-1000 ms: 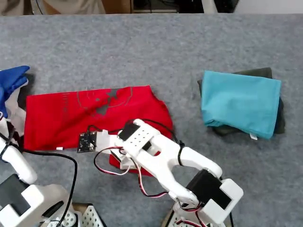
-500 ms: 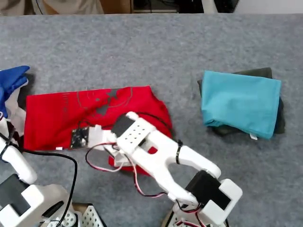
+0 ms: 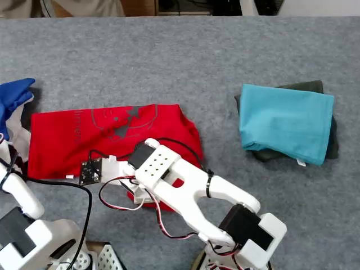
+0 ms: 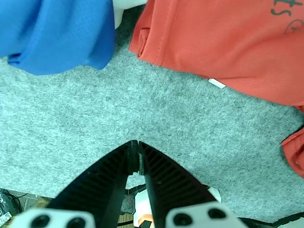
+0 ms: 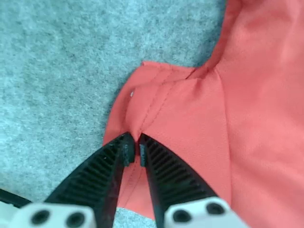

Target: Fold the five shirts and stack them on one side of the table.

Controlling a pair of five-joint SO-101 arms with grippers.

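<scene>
A red shirt [image 3: 101, 135] lies spread at the table's left centre, its lower right part bunched under my right arm [image 3: 185, 185]. My right gripper [image 5: 134, 142] is shut on a fold at the red shirt's hem [image 5: 190, 118]. A teal folded shirt [image 3: 284, 121] rests on a dark green folded shirt [image 3: 306, 87] at the right. A blue shirt [image 3: 14, 95] is heaped at the far left, with white cloth [image 4: 124, 7] beside it. My left gripper [image 4: 135, 152] hangs shut and empty over bare felt, near the blue shirt [image 4: 57, 33] and the red shirt's corner [image 4: 213, 42].
Grey felt [image 3: 169, 56] covers the table. My left arm [image 3: 19, 194] and its black cable [image 3: 56, 183] stand at the front left. Red and white wires [image 3: 129, 199] loop under the right arm. The arm bases sit at the front edge.
My right arm has risen a little and shifted slightly. The left arm has kept still.
</scene>
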